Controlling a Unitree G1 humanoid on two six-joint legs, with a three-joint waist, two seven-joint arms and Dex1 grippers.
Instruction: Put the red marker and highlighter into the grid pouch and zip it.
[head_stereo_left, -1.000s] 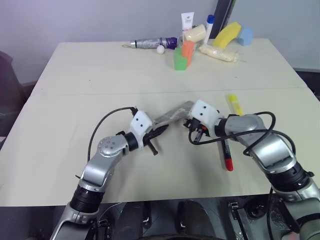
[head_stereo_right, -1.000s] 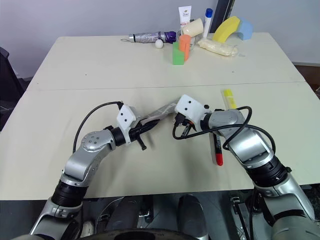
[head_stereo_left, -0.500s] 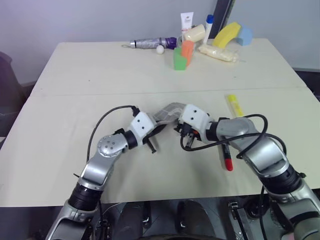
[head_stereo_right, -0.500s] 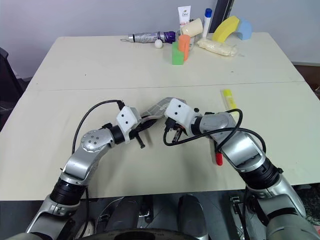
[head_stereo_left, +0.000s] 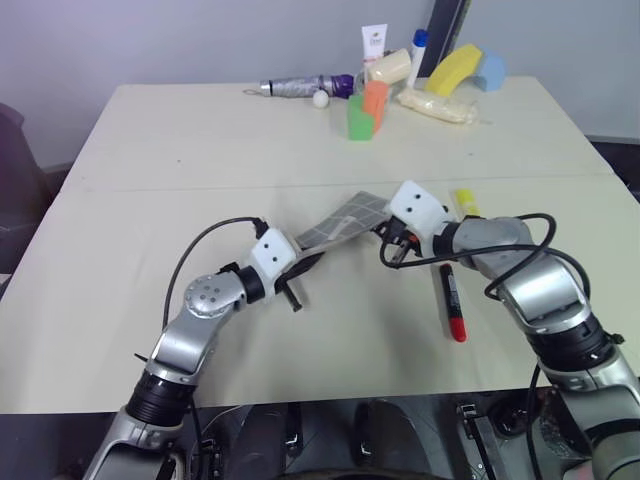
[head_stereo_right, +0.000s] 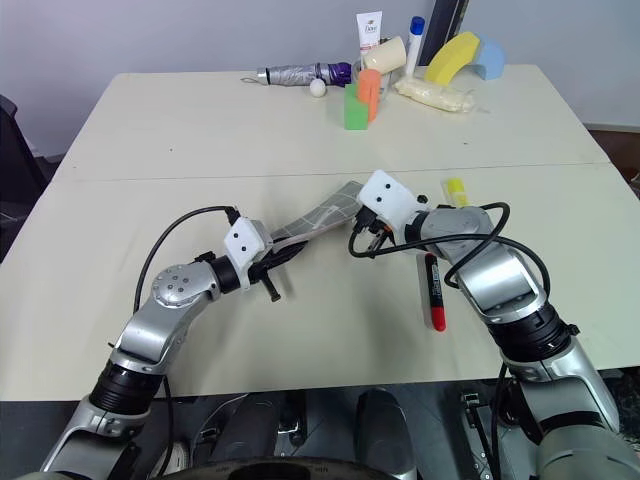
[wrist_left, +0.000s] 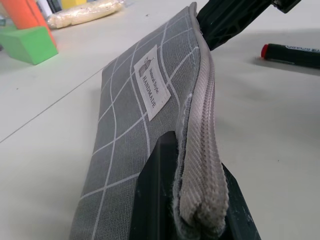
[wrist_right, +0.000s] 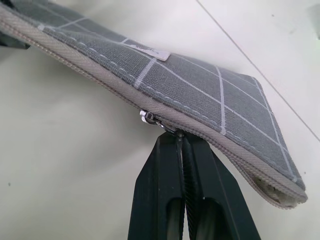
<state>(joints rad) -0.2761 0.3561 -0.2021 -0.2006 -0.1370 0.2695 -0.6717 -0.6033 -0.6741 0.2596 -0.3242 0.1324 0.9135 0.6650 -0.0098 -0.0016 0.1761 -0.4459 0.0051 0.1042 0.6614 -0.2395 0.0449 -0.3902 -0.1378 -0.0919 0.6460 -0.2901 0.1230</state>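
Note:
The grey grid pouch (head_stereo_left: 340, 222) hangs stretched above the table between both grippers, with its white label (wrist_left: 152, 82) facing up. My left gripper (head_stereo_left: 303, 262) is shut on the pouch's near-left end (wrist_left: 192, 200). My right gripper (wrist_right: 178, 138) is shut on the zipper pull tab (wrist_right: 150, 118) near the pouch's far-right end. In the left wrist view the zipper looks closed along the edge. The red marker (head_stereo_left: 453, 302) lies on the table just right of my right gripper. The yellow highlighter (head_stereo_right: 455, 189) lies behind my right forearm, partly hidden.
Along the table's far edge stand a folded umbrella (head_stereo_left: 300, 87), a white ball (head_stereo_left: 321, 98), green (head_stereo_left: 358, 118) and orange blocks (head_stereo_left: 375, 100), a white tube (head_stereo_left: 374, 43), a bottle, a bagged item (head_stereo_left: 438, 105) and yellow (head_stereo_left: 452, 68) and blue foam shapes.
Half a second ago the pouch bowed upward with my right gripper closer to the left one. The right gripper has since moved right and up, pulling the pouch straight. The left gripper holds almost still.

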